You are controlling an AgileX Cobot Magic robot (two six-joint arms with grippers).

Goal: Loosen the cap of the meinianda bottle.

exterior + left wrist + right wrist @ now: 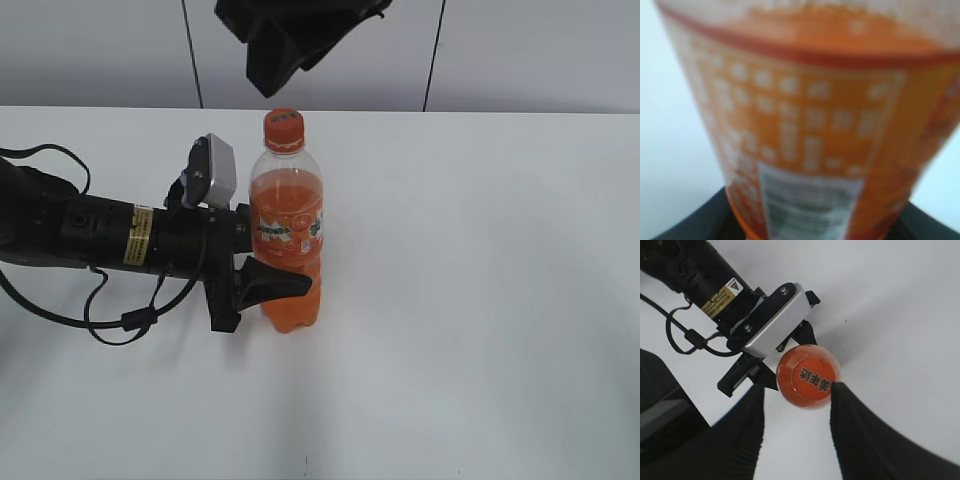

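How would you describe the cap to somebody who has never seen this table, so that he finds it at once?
On the white table stands one clear bottle of orange drink, gripped around its lower body by the left gripper. The cap sits on its very top: small, round, orange, with dark print on its flat face. It is solid orange, whereas the neck below it is clear.

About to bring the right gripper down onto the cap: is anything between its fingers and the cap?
Nothing visible. In the right wrist view the cap sits bare between the open fingers of the right gripper, which hangs above it. The left gripper holds the meinianda bottle lower down, at the label, clear of the cap.
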